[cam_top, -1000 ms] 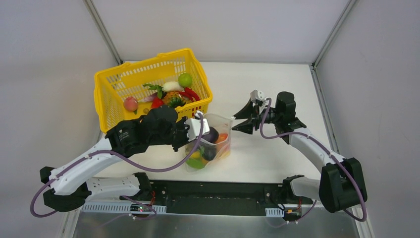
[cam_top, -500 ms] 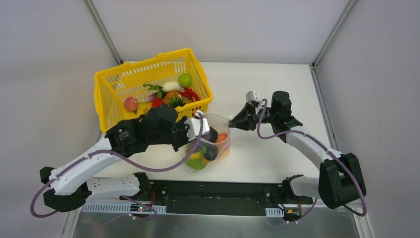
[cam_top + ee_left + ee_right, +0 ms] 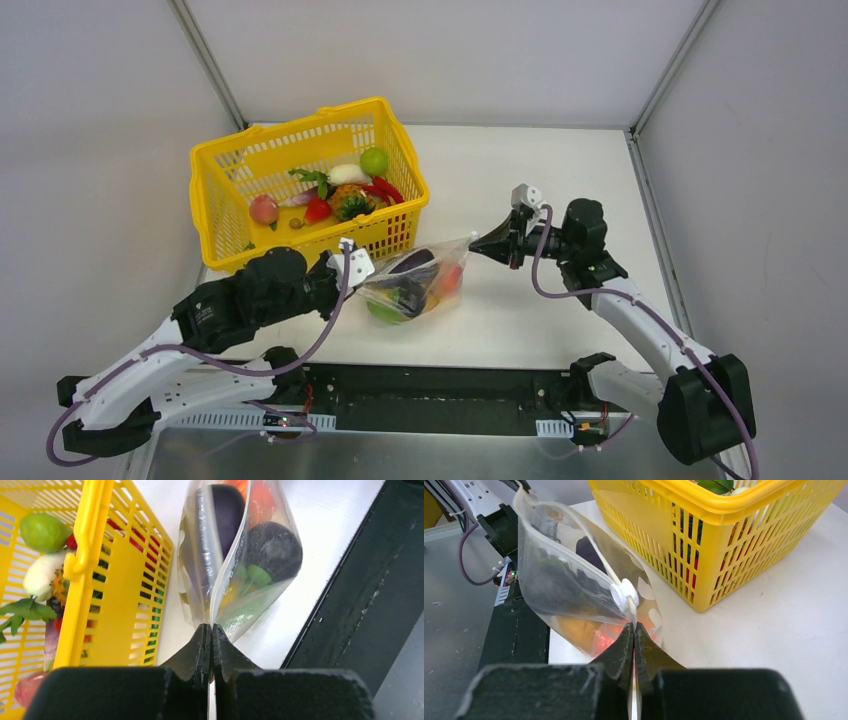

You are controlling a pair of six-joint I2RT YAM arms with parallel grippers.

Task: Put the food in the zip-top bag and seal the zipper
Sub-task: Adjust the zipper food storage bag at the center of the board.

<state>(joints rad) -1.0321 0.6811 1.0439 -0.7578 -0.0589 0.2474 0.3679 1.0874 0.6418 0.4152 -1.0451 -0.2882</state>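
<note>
The zip-top bag (image 3: 415,283) hangs stretched between both grippers, just in front of the basket. Inside it show a dark purple eggplant (image 3: 226,510), a dark round piece (image 3: 274,550), and green, orange and red food. My left gripper (image 3: 210,628) is shut on the bag's top edge at its left end (image 3: 362,283). At the right end, my right gripper (image 3: 633,626) is shut on the same edge (image 3: 476,243), just below a white slider tab (image 3: 624,594). The zipper (image 3: 589,555) runs taut between them. More food stays in the basket, among it a green round fruit (image 3: 374,160).
The yellow mesh basket (image 3: 230,170) stands at the back left, its near wall close to the bag and the left gripper. Bare white table (image 3: 560,180) lies right of the bag. A black strip (image 3: 440,385) runs along the table's near edge.
My right gripper has shut on the bag's right rim. The left arm drew back to the left, pulling the bag's mouth from open and upright to stretched flat and tilted.
</note>
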